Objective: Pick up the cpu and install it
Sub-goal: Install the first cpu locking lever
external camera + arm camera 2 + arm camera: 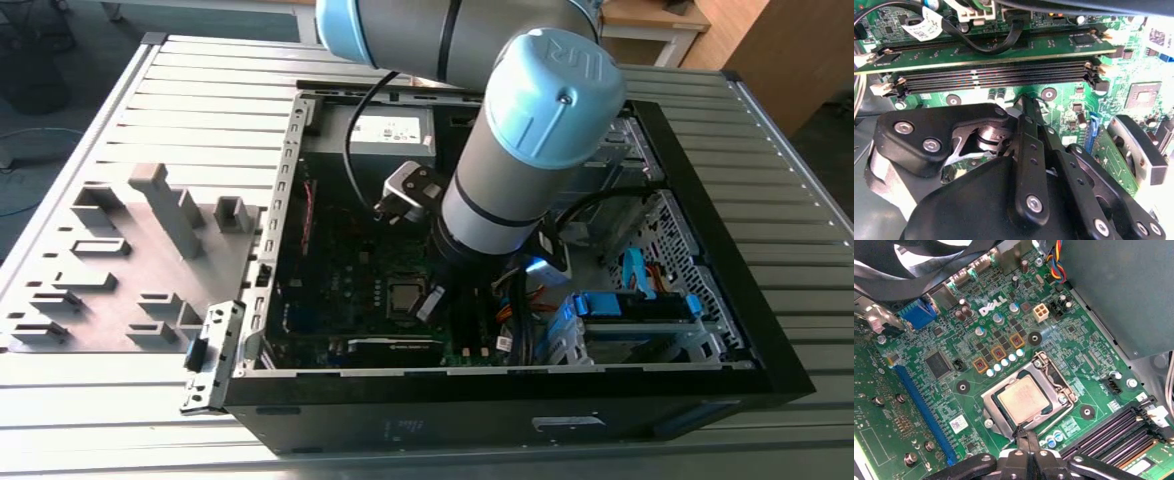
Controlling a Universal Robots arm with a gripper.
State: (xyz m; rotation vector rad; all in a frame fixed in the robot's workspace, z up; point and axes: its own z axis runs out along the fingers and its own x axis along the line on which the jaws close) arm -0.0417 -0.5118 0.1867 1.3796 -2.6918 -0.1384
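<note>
Hovering over the socket [1026,402] with hand [1024,432] pinched together, empty; cpu [1024,399] already seated inside the frame. Risk: fingertips nudging chip askew, bending socket pins beneath.

Even overhead light (case interior shadowed); wrist close-ups soft, glare at edges.

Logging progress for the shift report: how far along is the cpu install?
Mostly placed, it seems: the cpu lies flat in the metal-framed socket on the motherboard. In hand: nothing visibly; the hand sits at the cpu's edge, fingers together. The socket's metal plate is already down over the chip's edges.
</note>
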